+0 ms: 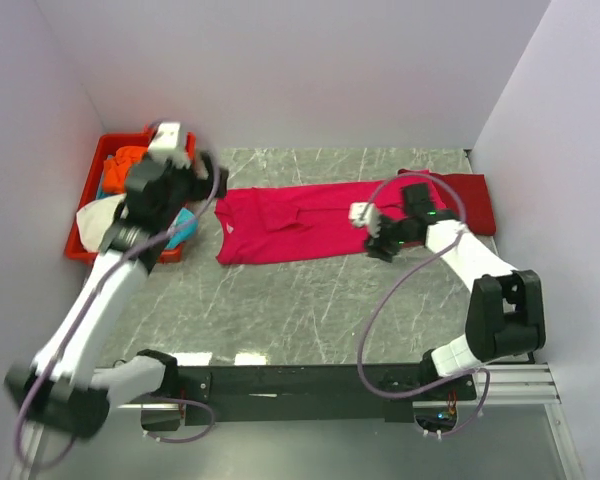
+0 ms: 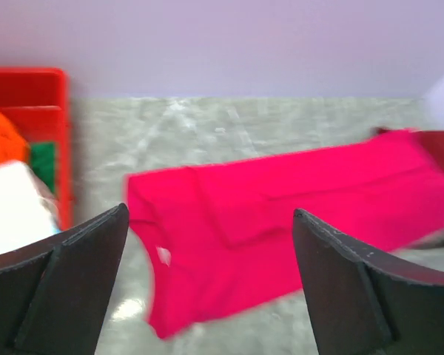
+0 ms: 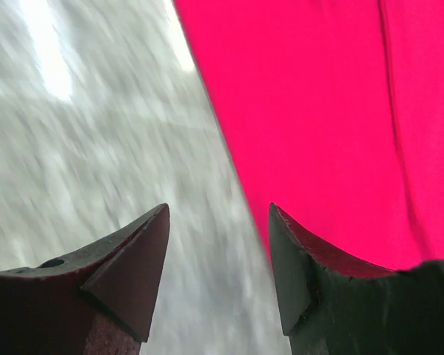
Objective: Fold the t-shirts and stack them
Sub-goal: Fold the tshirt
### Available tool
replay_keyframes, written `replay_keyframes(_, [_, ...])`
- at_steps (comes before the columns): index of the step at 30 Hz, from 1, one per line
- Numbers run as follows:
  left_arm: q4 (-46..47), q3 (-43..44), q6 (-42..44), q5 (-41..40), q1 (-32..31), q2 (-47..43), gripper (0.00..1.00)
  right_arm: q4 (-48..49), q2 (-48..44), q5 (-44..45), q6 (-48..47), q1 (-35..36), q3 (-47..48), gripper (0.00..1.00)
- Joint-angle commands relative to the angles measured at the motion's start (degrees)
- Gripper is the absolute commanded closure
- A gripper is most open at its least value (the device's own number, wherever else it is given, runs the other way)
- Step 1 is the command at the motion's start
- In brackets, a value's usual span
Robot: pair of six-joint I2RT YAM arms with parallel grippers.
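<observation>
while the bright pink-red t-shirt (image 1: 290, 222) lies stretched across the middle of the table (image 1: 310, 310) as a long band, its sides turned in over the body, i'd call it only part folded: the crosswise folds are not yet made. the left gripper (image 2: 211, 222) hangs over the shirt's left end, jaws wide apart, nothing between them. the right gripper (image 3: 218, 211) sits low at the other end, jaws apart too, one finger over cloth and one over bare table, gripping nothing. the darker red t-shirt (image 1: 475, 200) lies flat at the far right by the wall, maybe the start of the stack, though the right arm covers part of it. over in the red tray (image 1: 105, 150) on the left, the orange shirt (image 1: 130, 158), white shirt (image 1: 98, 213) and teal shirt (image 1: 185, 225) sit heaped and unfolded, so most of the job looks left. both wrist views are smeared, the left gripper is a blur from above, and how many shirts that heap holds i can't tell
</observation>
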Motion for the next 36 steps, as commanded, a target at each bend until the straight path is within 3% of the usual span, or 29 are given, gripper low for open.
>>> replay_keyframes(1, [-0.84,-14.33,-9.18,7.59,0.14,-5.90,0.05,7.06,2.25,5.17,8.25,9.91,3.46,0.38])
replay_keyframes(6, [-4.70,-22.80,-4.36,4.01,0.23,-20.30,0.09,10.32,14.56,20.96,24.14,25.02,20.24,0.44])
replay_keyframes(9, [-5.85,-26.67,-1.72,0.07,0.23,-27.51,0.09,8.48,23.71,27.29,28.29,30.39,30.70,0.47])
replay_keyframes(13, [-5.50,-29.76,-1.01,-3.47,0.23,-33.25,0.05,6.28,35.57,34.00,30.77,33.84,41.43,0.47])
replay_keyframes(17, [-4.71,-29.23,-0.31,-4.79,0.23,-34.05,0.05,2.42,43.05,35.15,32.97,34.64,52.67,0.47])
replay_keyframes(36, [-4.71,-28.70,-0.04,-2.60,0.23,-33.69,0.06,0.30,52.20,37.61,33.76,36.57,58.41,0.48])
